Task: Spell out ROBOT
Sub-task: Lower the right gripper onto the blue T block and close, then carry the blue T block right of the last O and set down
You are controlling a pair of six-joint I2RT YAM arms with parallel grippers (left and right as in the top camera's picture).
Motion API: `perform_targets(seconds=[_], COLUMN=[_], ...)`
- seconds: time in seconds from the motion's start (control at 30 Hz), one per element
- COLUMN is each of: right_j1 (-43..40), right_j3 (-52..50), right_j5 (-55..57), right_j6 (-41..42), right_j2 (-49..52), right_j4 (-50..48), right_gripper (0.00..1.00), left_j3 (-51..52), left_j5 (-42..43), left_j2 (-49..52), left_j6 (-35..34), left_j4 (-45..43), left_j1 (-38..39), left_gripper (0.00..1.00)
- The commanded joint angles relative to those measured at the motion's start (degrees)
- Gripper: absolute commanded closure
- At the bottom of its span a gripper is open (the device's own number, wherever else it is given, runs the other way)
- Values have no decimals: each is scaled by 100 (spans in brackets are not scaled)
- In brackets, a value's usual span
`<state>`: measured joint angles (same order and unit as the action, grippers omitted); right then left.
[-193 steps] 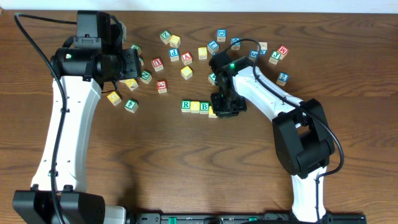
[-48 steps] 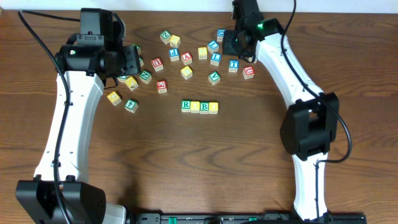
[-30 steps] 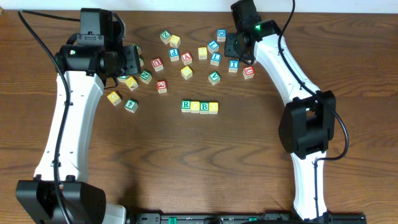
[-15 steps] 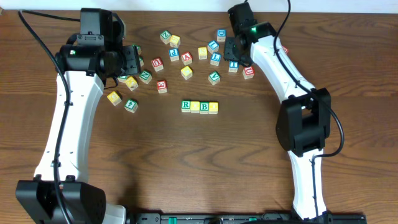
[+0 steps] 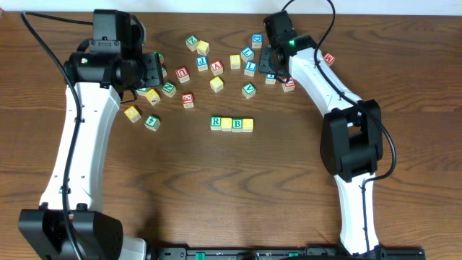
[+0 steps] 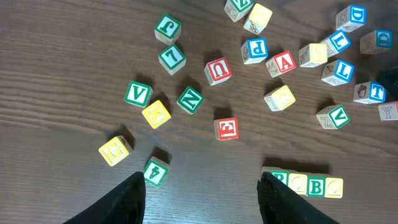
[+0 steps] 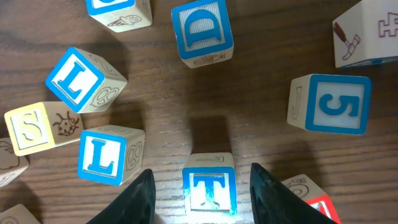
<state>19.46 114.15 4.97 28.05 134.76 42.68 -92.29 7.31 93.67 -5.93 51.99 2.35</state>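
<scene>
Blue T (image 7: 211,186) sits on tabletop (image 7: 261,74) among loose cubes, well apart from row (image 5: 232,123) reading R-O-B-O at centre. Right claw (image 7: 202,177) straddles T: jaws apart, gap each side, nothing gripped yet. Left claw (image 6: 202,199) wide, empty, hovering over left-hand cubes. Risks: one finger catches red cube (image 7: 314,208) just beside T and blocks closing; off-centre squeeze twists T or tips it out; L (image 7: 106,155) gets nudged; careless placement bumps row end, spoils spelling.

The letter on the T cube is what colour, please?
T cube: blue, clearest in right wrist view.
</scene>
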Motion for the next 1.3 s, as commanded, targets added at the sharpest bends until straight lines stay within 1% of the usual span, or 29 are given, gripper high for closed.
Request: perform_targets(seconds=[0.0, 0.1, 0.13, 0.17, 0.3, 0.43, 1.1, 1.27], right_j1=[48, 46, 46, 46, 46, 46, 120, 120], right_j3=[-170, -308, -361, -398, -501, -509, -603, -577], right_j5=[92, 92, 92, 92, 90, 92, 92, 63], right_j6=[63, 66, 66, 66, 66, 66, 57, -4], right_j2=[39, 39, 39, 39, 39, 39, 37, 33], right_j4=[-101, -197, -225, -249, -334, -367, -350, -308], right_gripper=[57, 58, 58, 58, 60, 64, 70, 74], left_j3=[-66, -66, -66, -66, -66, -66, -61, -57], left_j5=[-55, -55, -55, -55, -55, -55, -55, -55], left_j2=[55, 55, 55, 55, 55, 55, 55, 55], left_j6=[33, 33, 33, 33, 33, 33, 33, 33], left_j4=[-20, -20, -22, -22, -22, -22, -20, -20], left_j1=[-31, -31, -31, -31, -31, -31, -31, -31], left_gripper=[43, 43, 44, 43, 43, 43, 43, 43])
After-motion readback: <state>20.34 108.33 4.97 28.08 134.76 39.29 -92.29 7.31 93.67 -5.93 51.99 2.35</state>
